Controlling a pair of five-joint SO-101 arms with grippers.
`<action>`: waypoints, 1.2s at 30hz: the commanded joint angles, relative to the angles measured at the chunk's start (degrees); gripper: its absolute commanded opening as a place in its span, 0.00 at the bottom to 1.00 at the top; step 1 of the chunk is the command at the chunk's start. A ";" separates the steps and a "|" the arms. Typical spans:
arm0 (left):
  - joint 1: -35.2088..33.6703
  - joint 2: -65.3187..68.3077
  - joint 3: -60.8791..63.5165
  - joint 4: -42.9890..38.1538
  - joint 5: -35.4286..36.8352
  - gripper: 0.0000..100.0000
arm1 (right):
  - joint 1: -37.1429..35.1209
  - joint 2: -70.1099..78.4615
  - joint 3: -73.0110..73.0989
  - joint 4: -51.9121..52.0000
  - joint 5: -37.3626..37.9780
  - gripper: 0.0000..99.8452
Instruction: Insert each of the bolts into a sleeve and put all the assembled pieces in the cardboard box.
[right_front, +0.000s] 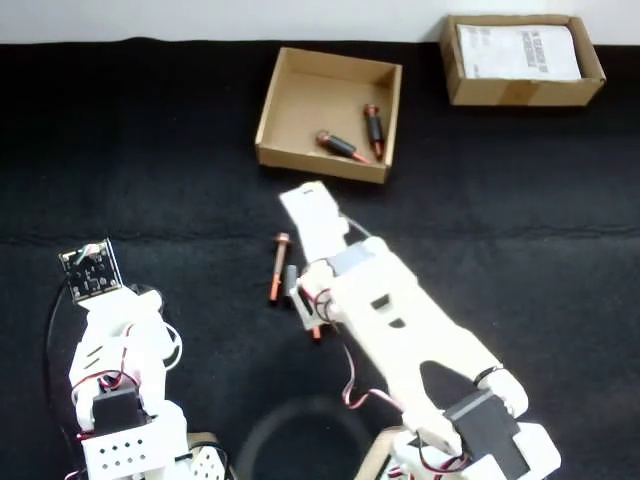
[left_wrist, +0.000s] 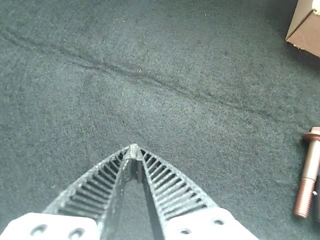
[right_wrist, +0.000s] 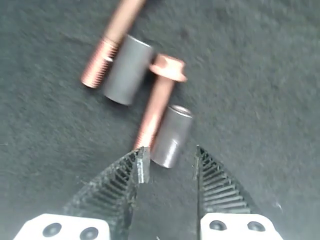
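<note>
The black cloth tabletop (right_front: 150, 150) carries everything you need. The cardboard box (right_front: 310, 95) sits open near the middle of its far edge with two finished pieces (right_front: 343, 146) already inside, and a smaller box (right_front: 500, 92) stands by the far right corner. Your left claw (left_wrist: 133, 150) hangs over bare cloth toward the left edge, its tips pressed together on nothing. Your right claw (right_wrist: 171, 159) is over the middle of the tabletop, parted to a moderate gap, with the end of a dark sleeve (right_wrist: 171, 136) lying between its tips but not gripped. A copper-coloured bolt (right_wrist: 159, 100) lies touching that sleeve's side, and a second bolt (right_wrist: 112, 37) and second sleeve (right_wrist: 127, 69) lie together just beyond. These parts look like plain metal, so expect them to be stiff, dense for their bulk, smooth and round. They will likely roll or squirt out of a pinch, though the cloth should slow them. Take the sleeve across its round body near mid-length and keep an open end free for the bolt. Mind the neighbouring bolt, which one fingertip could nudge. Take a bolt by its smooth shank just under the flanged head, leaving the threaded end clear to lead in.
</note>
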 joint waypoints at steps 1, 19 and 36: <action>-0.48 -0.13 0.84 -0.18 -0.26 0.01 | -0.48 -2.42 -0.04 -2.07 -0.35 0.13; -0.48 -0.13 0.84 0.00 -0.26 0.01 | 0.84 -2.15 11.03 -15.69 -0.35 0.13; -0.57 -0.13 0.84 0.09 -0.26 0.01 | 5.85 15.16 0.84 -13.41 0.09 0.04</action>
